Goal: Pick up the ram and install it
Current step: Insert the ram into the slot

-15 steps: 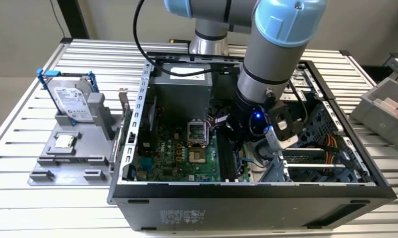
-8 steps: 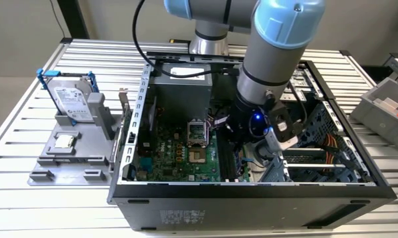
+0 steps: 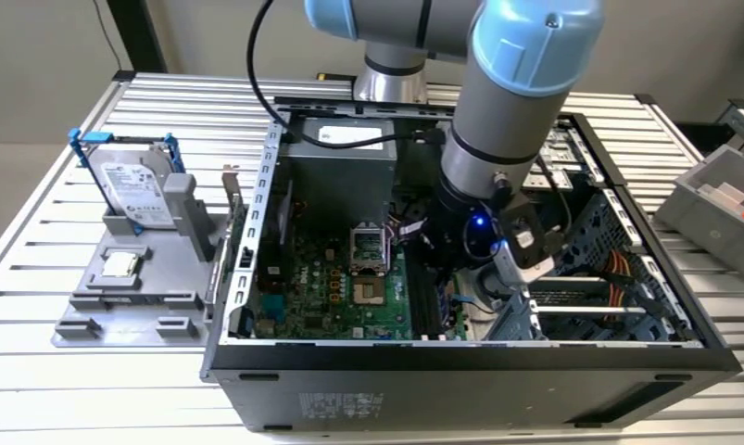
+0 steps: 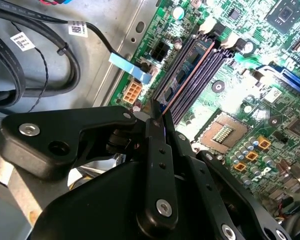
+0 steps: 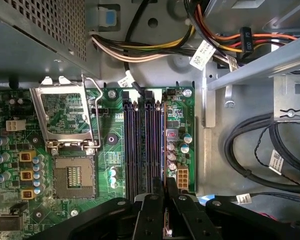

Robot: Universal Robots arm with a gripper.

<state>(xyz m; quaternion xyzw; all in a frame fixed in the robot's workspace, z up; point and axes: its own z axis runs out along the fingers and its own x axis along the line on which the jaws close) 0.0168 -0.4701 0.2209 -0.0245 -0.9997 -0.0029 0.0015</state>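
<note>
1. One open computer case lies on its side on a slatted metal table, and the robot arm reaches down into it from above.
2. Inside the case, the green motherboard covers the floor; in the first wrist view it carries an open processor socket with its metal frame swung up, and a bank of long black memory slots beside it.
3. Outside the case, toward the exterior view's left, a grey holder keeps a silver hard drive in a blue frame and a small square chip.
4. The gripper hangs low over the slots at the motherboard's edge. In the second wrist view the gripper has its fingers drawn close together, with the near end of the ram pinched between their tips.
5. The ram is a thin stick with dark chips and a coppery edge; it runs away from the fingertips along the outermost slot, sitting in line with it. How fully it is pressed home cannot be told.
6. In the first wrist view the gripper sits at the near end of the slots, its fingertips almost touching each other.
</note>
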